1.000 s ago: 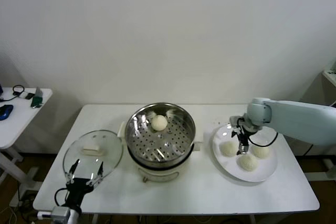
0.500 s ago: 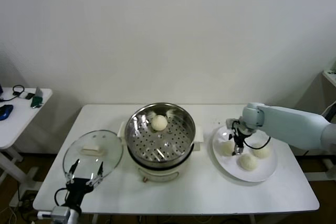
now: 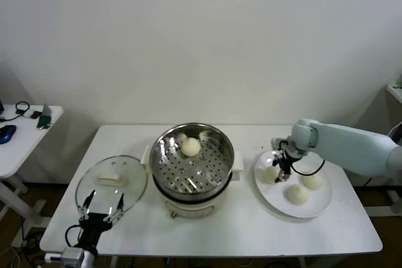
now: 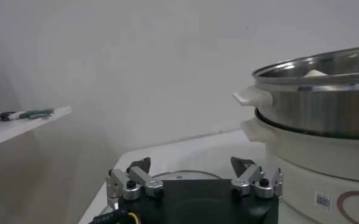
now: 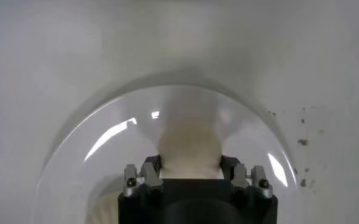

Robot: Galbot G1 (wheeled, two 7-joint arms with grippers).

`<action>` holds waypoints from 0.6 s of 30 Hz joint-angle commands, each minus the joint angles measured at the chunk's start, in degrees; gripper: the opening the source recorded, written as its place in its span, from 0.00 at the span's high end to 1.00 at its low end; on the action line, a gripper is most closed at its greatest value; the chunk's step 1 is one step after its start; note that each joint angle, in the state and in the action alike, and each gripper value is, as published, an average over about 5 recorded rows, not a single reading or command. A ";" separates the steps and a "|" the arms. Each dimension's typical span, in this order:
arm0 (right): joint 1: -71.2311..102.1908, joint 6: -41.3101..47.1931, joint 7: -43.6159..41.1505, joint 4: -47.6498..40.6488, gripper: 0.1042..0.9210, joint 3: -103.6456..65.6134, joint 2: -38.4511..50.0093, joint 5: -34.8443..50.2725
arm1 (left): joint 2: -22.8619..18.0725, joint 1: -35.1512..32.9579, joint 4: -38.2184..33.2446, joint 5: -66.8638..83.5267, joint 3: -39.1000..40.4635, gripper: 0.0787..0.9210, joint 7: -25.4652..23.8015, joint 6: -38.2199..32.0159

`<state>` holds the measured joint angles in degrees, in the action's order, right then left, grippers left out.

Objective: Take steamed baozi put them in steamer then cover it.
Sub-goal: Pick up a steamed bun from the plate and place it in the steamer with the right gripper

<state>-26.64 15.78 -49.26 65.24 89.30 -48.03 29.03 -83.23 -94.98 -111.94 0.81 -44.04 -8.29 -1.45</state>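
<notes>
in the head view we saw the right gripper (image 3: 281,172) at centre right, closed on a baozi (image 3: 271,174) at the left of the white plate (image 3: 317,207), with two more baozi (image 3: 297,193) beside it. the steamer (image 3: 191,166) sat mid-frame with one bun (image 3: 191,146) inside, the glass cover (image 3: 111,183) lying to its left. the left gripper (image 3: 102,207) hung wide open at lower left, holding nothing.

in the left wrist view, its fingers (image 4: 133,181) stood apart before the steamer (image 4: 316,103).

in the right wrist view, the jaws pinched a bun (image 5: 190,147) above the plate (image 5: 100,146).
</notes>
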 commanded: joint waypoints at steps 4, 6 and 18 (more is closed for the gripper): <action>-26.74 -0.83 -4.45 9.66 0.34 11.96 2.44 10.71 | 0.24 0.36 -0.25 -0.03 0.40 0.12 -0.03 0.05; -33.14 -0.90 -5.42 12.36 0.34 13.55 1.90 14.62 | 0.34 0.50 -0.28 -0.02 0.55 0.12 -0.02 0.03; -41.08 5.05 -0.80 23.13 0.34 2.90 -12.01 30.99 | 0.22 0.23 -1.34 0.27 1.43 0.12 0.00 -0.10</action>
<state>-59.00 18.43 -51.66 81.59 94.96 -53.71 50.29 -82.95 -94.66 -112.97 0.99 -42.73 -8.27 -1.53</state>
